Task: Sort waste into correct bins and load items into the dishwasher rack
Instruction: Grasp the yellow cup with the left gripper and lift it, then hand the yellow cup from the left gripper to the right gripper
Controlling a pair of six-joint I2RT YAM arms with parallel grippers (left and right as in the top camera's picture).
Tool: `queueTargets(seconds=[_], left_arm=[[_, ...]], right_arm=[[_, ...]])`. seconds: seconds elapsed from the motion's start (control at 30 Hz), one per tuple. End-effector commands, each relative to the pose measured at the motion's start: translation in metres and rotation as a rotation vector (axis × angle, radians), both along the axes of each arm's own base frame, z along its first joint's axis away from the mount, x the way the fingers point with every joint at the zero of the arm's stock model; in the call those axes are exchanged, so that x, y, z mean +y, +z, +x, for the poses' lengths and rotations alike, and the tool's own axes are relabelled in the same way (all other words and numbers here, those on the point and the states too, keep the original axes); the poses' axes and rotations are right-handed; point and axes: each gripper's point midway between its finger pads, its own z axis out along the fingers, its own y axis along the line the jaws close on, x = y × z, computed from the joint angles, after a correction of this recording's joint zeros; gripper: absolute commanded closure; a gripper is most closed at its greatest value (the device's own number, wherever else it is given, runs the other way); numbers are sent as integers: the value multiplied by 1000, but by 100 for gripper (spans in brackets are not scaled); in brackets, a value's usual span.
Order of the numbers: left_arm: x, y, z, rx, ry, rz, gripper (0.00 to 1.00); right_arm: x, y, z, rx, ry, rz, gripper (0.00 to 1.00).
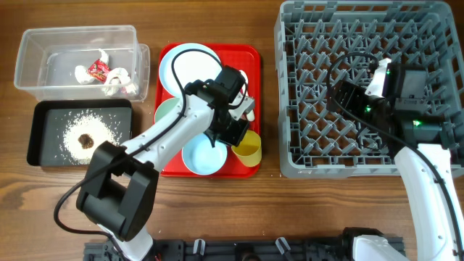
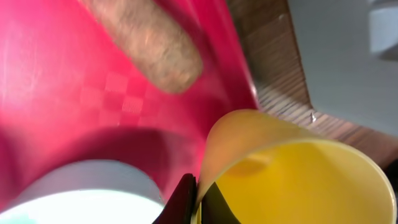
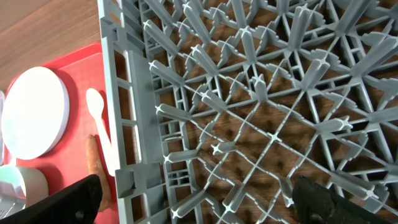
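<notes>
- Wooden table point(image 1: 217, 14) runs under everything; at its left end a clear tub point(image 1: 29, 43) holds a red-and-white wrapper point(image 1: 96, 69) and white tissue point(image 1: 116, 81).
- Just below the tub, a black tray point(image 1: 36, 138) carries scattered rice point(image 1: 76, 130) with a brown lump point(image 1: 85, 139) in the middle.
- Left arm rises from the near edge and bends up and right over the red tray point(image 1: 250, 54), wrist turned down at the tray's right side.
- Left gripper point(image 2: 198, 200) has its jaws pinching the thin rim of the yellow cup point(image 1: 250, 147), one finger inside, one outside.
- Cup stands at the red tray's near right corner, beside a pale blue bowl point(image 1: 201, 156); its wall is bright yellow and smooth.
- Plate point(image 1: 181, 69) lies at the tray's far end; an orange-brown stick point(image 2: 149, 43) and a white spoon point(image 3: 102, 134) lie along the tray's right edge.
- Grey rack point(image 1: 290, 72) fills the right end of the table.
- Right arm reaches up from the near right; right gripper point(image 3: 196, 186) hovers over the rack's pegs, jaws spread wide, holding nothing.
</notes>
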Motion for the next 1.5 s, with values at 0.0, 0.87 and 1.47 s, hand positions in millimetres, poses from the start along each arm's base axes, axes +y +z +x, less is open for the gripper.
queueTargets(seconds=[0.0,0.87,1.47], left_arm=[[5,45,18,-20,79,-128,96],[21,248,39,-29,-63,-1212,96],[18,216,54,-81,30,-1031,58]], right_arm=[[19,10,5,-36,85,79,0],[239,147,-53,-663,1326,661,12],[197,147,-15,-618,1121,659,56]])
